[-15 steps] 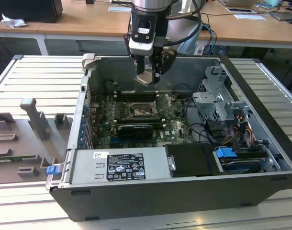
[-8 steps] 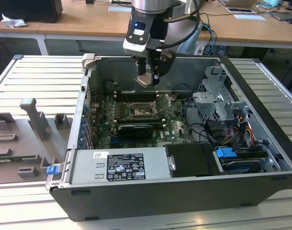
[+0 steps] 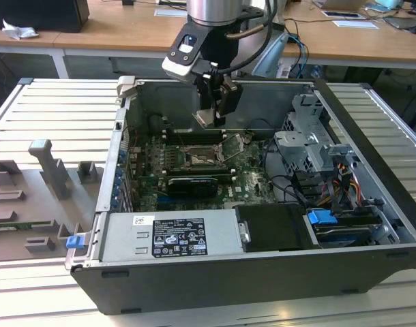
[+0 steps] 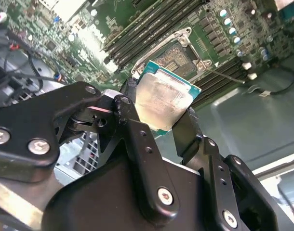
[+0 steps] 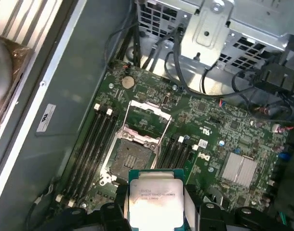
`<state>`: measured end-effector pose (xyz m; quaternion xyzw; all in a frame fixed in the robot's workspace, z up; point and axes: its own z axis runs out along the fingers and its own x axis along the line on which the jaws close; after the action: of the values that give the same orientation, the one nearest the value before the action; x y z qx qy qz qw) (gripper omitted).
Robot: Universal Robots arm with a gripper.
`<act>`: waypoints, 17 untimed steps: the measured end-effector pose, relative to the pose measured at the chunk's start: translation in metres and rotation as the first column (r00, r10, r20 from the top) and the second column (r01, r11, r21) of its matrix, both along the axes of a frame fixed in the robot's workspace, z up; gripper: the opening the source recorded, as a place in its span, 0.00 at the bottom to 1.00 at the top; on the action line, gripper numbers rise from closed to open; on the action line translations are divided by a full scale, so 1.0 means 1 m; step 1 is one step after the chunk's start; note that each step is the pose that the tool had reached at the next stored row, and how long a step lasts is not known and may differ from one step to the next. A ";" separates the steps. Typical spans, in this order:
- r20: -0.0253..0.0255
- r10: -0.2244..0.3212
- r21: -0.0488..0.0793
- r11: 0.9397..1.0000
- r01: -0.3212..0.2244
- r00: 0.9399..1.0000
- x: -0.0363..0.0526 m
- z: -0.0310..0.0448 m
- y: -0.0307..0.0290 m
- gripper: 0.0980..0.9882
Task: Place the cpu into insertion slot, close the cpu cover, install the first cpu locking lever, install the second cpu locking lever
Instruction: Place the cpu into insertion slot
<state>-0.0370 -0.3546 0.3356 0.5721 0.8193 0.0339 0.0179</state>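
Above the open case (image 3: 215, 286), the gripper (image 3: 213, 117) pinches the cpu (image 3: 205, 117) by two opposite edges, metal top up, clear of the board. The slot (image 3: 198, 158) lies almost straight below, slightly toward the exterior view's left and nearer. In the first wrist view the bare slot (image 5: 132, 161) sits just beyond the held cpu (image 5: 154, 197). The cover (image 3: 232, 144) stands flipped up on the slot's side toward the exterior view's right. There is one cpu, one slot, one cover and one arm. Two banks of memory slots (image 5: 96, 139) flank the slot.
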 end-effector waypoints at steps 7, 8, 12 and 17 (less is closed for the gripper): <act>-0.004 -0.053 0.000 0.999 0.053 0.999 0.0000 -0.0076 0.0000 0.50; -0.005 -0.056 0.000 0.998 0.056 0.998 0.0000 -0.0088 0.0000 0.50; -0.005 -0.061 -0.001 0.998 0.061 0.998 0.0000 -0.0124 0.0000 0.50; -0.007 -0.064 -0.001 0.998 0.064 0.998 0.0000 -0.0168 0.0000 0.50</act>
<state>-0.0371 -0.3546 0.3188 0.5983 0.8005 0.0308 0.0164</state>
